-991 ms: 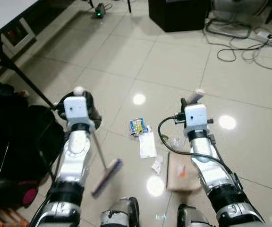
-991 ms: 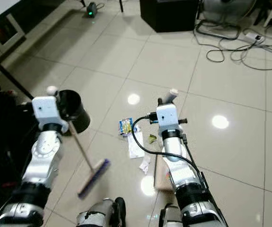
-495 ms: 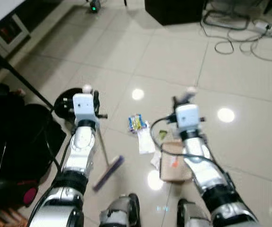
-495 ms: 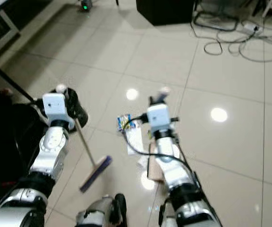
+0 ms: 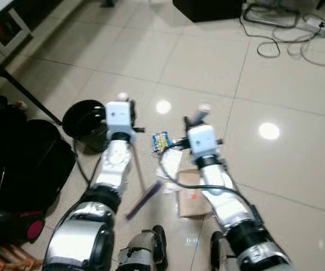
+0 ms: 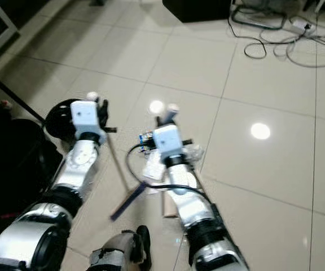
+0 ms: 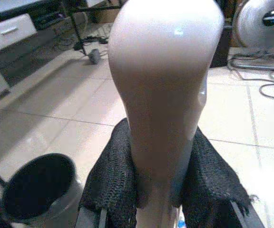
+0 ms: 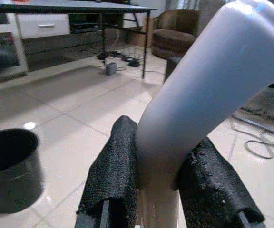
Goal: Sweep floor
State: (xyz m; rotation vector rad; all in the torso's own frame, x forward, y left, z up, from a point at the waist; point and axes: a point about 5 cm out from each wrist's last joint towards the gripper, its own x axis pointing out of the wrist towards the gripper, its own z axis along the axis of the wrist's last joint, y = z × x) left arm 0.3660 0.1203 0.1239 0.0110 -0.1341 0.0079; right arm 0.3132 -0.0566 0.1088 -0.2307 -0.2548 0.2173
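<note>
The broom (image 5: 144, 195) head has swung inward, touching the dustpan (image 5: 192, 193).

One broom (image 5: 144, 189), one dustpan (image 5: 193, 196), one black bin (image 5: 87, 122), several litter scraps (image 5: 165, 148)

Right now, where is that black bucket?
In the left eye view the black bucket stands on the tiled floor on the robot's left, just beyond the left claw gripping the broom handle, beside the black bag.
</note>
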